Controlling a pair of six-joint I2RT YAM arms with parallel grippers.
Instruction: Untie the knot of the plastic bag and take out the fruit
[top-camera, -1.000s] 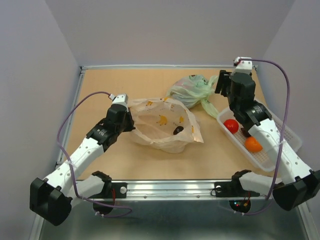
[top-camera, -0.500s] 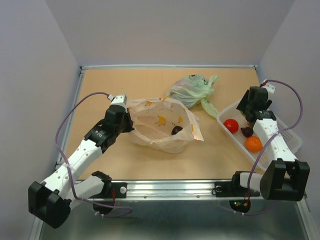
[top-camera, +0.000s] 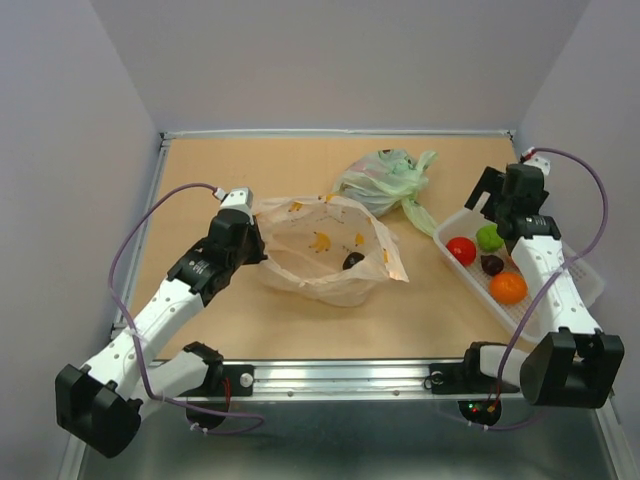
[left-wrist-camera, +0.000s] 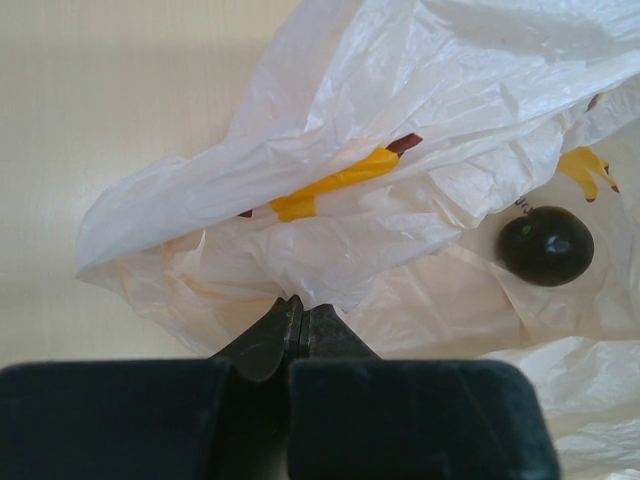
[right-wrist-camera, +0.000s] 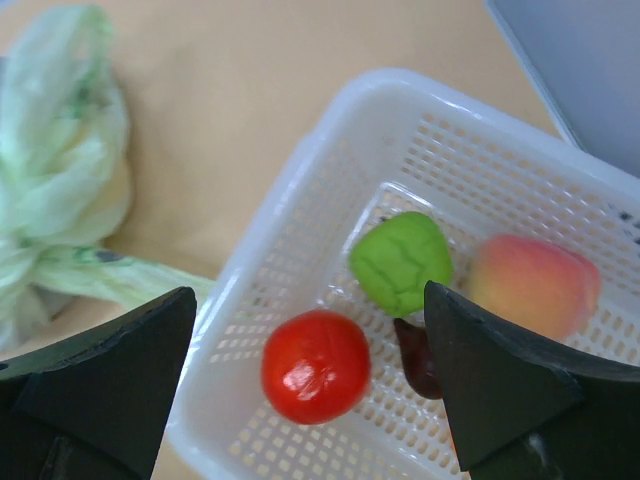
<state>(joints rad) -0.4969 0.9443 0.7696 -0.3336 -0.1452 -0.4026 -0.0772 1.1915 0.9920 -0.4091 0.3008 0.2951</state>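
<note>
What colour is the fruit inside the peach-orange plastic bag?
The fruit is glossy, almost black; best seen from the left wrist.

The thin crinkly translucent peach-orange plastic bag (left-wrist-camera: 400, 180) is creased film with a slight sheen. The small round dark fruit (left-wrist-camera: 546, 245) is smooth and glossy. The pale green translucent plastic bag (right-wrist-camera: 60, 190) is soft wrinkled film. The white perforated plastic basket (right-wrist-camera: 330, 140) is smooth, semi-matt. The round red fruit (right-wrist-camera: 315, 365) has shiny skin. The lumpy green fruit (right-wrist-camera: 400, 262) and the peach-coloured fruit (right-wrist-camera: 530, 285) are matt. The tan table top (top-camera: 240, 170) is matt, wood-look. The near-edge metal rail (top-camera: 340, 375) is dull grey.
</note>
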